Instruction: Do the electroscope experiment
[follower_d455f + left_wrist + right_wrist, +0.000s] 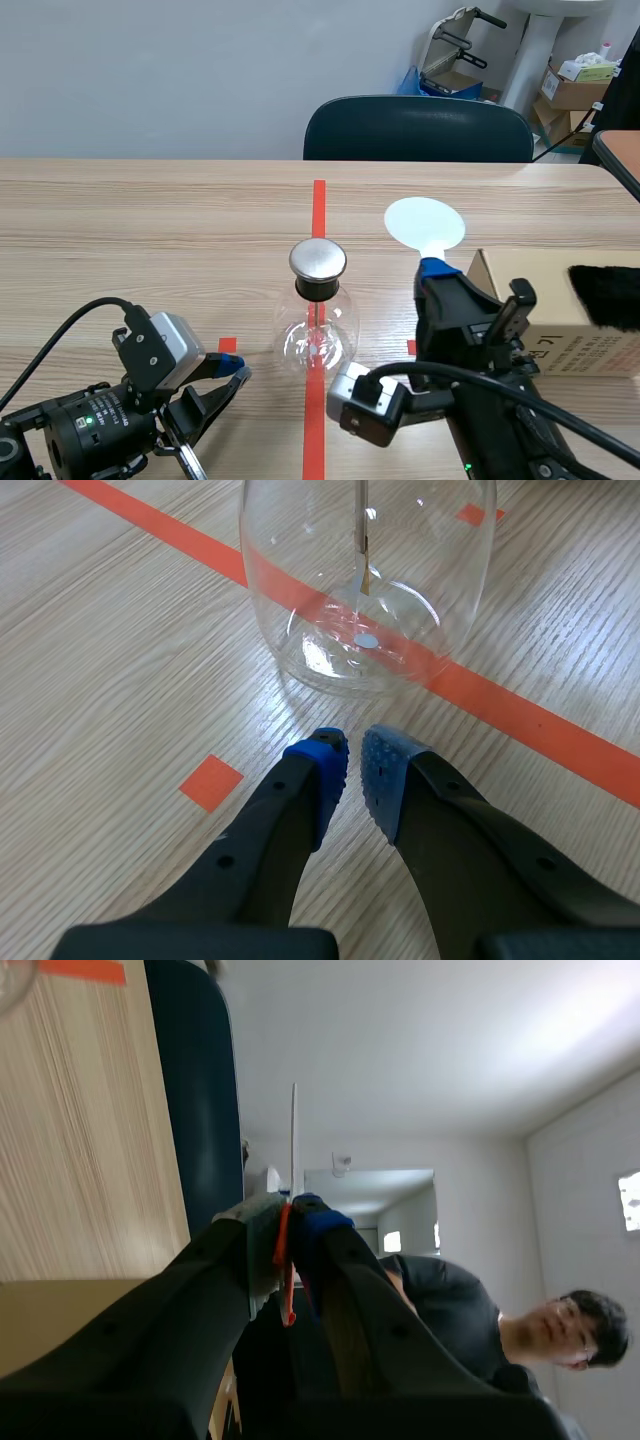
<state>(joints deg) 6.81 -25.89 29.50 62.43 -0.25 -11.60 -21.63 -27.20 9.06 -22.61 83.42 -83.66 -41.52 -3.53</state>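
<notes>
The electroscope, a clear glass flask (318,335) with a round metal cap (318,259), stands on the red centre line. In the left wrist view the flask (300,610) is just ahead of my left gripper (353,765), with a thin rod (361,530) hanging inside. The left gripper (236,376) lies low on the table left of the flask, shut on nothing. My right gripper (436,274) is raised right of the flask, shut on the handle of a white round paddle (425,222). The right wrist view shows that paddle (293,1130) edge-on between the fingers.
A cardboard box (545,300) sits at the right with a black fur piece (605,295) on top. A dark chair back (418,128) stands beyond the table's far edge. In the right wrist view, a person (470,1310) in a dark top appears.
</notes>
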